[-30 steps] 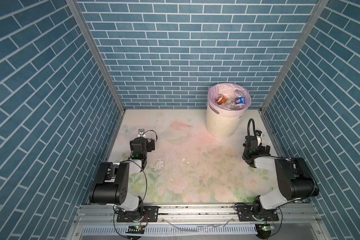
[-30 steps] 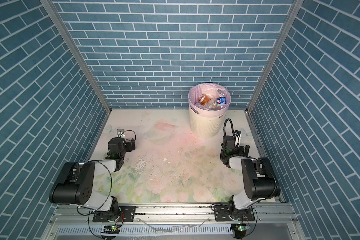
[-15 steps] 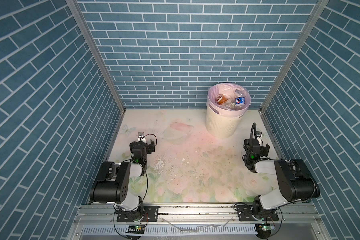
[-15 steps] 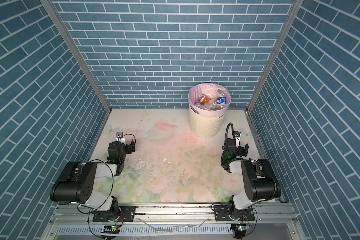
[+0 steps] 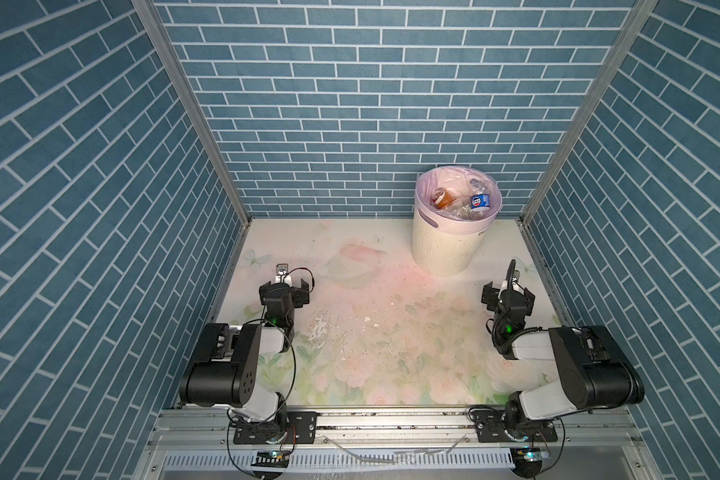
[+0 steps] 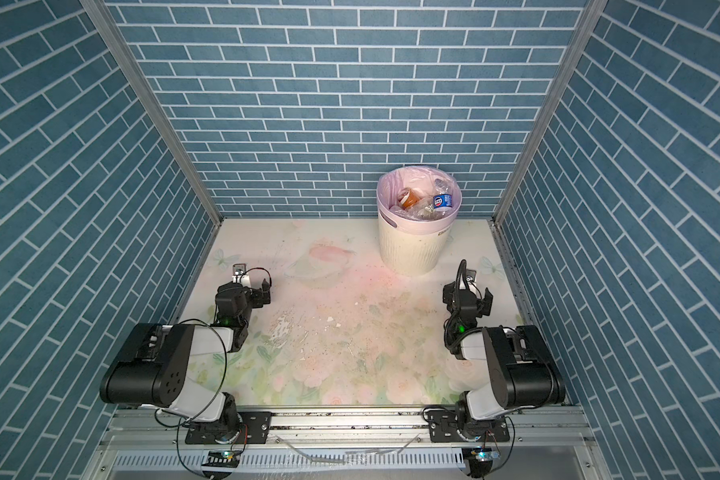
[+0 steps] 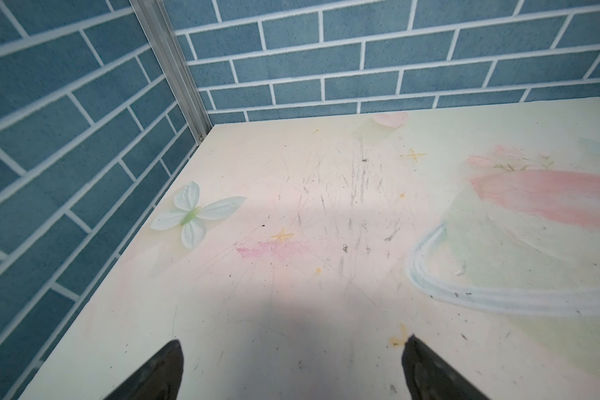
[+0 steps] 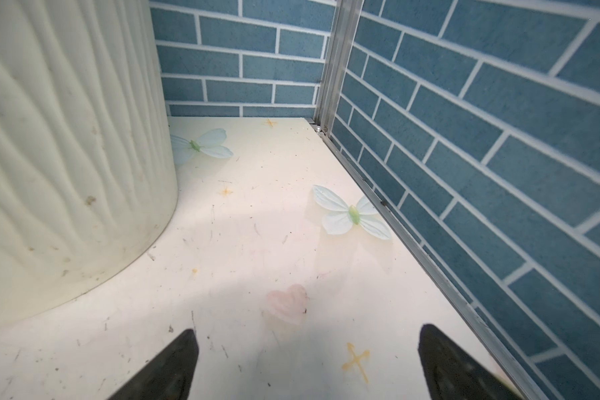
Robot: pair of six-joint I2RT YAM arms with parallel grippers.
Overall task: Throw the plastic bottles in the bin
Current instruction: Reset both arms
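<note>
- Left gripper (image 5: pixel 285 286) (image 6: pixel 246 291) sits low at 9 o'clock on the table (image 5: pixel 391 345), pointing toward the back wall (image 5: pixel 350 104). Jaws are spread wide. In the left wrist view (image 7: pixel 291 346) only scuffed table top shows between the two dark fingertips (image 7: pixel 167 370).
- Right gripper (image 5: pixel 509 293) (image 6: pixel 467 297) sits low at 3 o'clock on the table and also faces the back wall. Jaws are just as wide. In the right wrist view (image 8: pixel 308 330) only bare table with a faint pink heart print (image 8: pixel 288 303) shows between its fingertips (image 8: pixel 174 367).
- Bin (image 5: pixel 441 249) (image 6: pixel 408 249) stands upright at 1 o'clock on the table, close to the back wall. From that gripper it lies at 11 o'clock, near but apart. Its ribbed cream wall (image 8: pixel 66 138) fills one side of the right wrist view, with its base flat on the table.
- Bag (image 5: pixel 425 187), pale pink, is folded over the bin rim.
- Bottles (image 5: pixel 462 205) (image 6: pixel 425 208) are inside the bin, heaped to just under the rim.
- Blue-label bottle (image 5: pixel 480 201) lies at 3 o'clock in the bin mouth.
- Brown bottle (image 5: pixel 443 198) lies at 9 o'clock in the mouth. Clear crumpled ones lie between these two and toward 6 o'clock.
- Table print is pale flowers and butterflies (image 7: pixel 194 214), worn, with white flecks near the middle (image 5: pixel 321 328).
</note>
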